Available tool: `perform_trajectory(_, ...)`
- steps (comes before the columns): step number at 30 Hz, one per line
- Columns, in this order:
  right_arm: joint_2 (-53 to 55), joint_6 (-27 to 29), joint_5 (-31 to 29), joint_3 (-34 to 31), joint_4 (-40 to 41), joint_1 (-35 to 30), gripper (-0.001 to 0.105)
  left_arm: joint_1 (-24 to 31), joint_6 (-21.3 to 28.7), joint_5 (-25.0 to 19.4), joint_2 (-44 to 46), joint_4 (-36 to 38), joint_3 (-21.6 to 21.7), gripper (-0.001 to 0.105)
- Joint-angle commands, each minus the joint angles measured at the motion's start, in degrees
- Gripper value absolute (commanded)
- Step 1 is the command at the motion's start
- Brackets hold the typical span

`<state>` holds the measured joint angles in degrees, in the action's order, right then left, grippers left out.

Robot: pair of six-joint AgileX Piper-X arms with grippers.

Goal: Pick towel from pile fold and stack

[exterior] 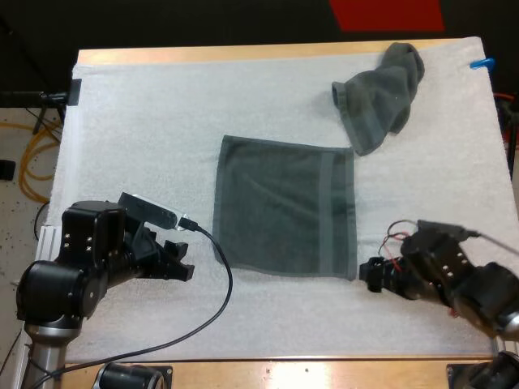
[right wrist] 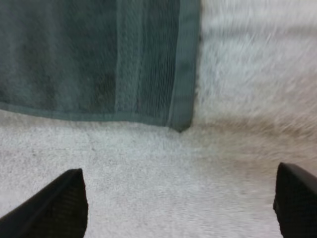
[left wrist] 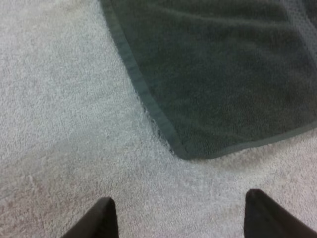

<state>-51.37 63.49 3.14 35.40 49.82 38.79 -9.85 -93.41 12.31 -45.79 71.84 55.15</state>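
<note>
A dark grey-green towel (exterior: 284,207) lies spread flat in the middle of the white mat (exterior: 146,130). A second towel (exterior: 379,96) lies crumpled at the far right of the mat. My left gripper (exterior: 180,261) is high over the mat just left of the flat towel's near left corner (left wrist: 190,151), fingers (left wrist: 101,220) wide apart with nothing between them. At the towel's near right corner (right wrist: 179,124) my right gripper (exterior: 371,274) is also open over bare mat, its fingers (right wrist: 59,206) clear of the cloth.
The wooden table edge (exterior: 308,371) runs along the near side. Bare mat lies to the left of the flat towel and along its near side.
</note>
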Motion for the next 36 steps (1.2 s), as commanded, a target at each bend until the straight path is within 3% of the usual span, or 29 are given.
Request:
perform_trajectory(1,-0.2,-2.2,1.8,-1.4,-4.4,-0.3,0.074,-0.6,-0.6,-0.1,0.4,0.2,0.1,0.054)
perform_trajectory(5,-3.8,-9.2,10.4,-9.3,-17.0,-5.3,0.074,-2.9,-0.6,-0.1,0.4,0.3,0.1,0.054)
perform_trajectory(9,-8.0,-9.5,19.4,-13.6,-27.6,-12.8,0.074,-3.3,-0.6,-0.1,0.4,0.3,0.1,0.054)
perform_trajectory(14,-15.2,-9.5,31.6,-14.4,-35.0,-18.8,0.074,-3.3,-0.6,-0.1,0.4,-0.1,0.1,0.054)
perform_trajectory(30,-32.8,-9.3,43.5,-14.0,-46.6,-19.2,0.074,-3.3,-0.6,-0.1,0.4,-0.1,0.1,0.054)
perform_trajectory(34,-34.7,-9.3,42.8,-13.6,-47.9,-19.2,0.073,-3.3,-0.6,-0.1,0.4,-0.2,0.1,0.054)
perform_trajectory(36,-34.7,-9.3,42.6,-13.3,-48.4,-19.2,0.066,-3.3,-0.6,-0.1,0.4,-0.2,0.1,0.054)
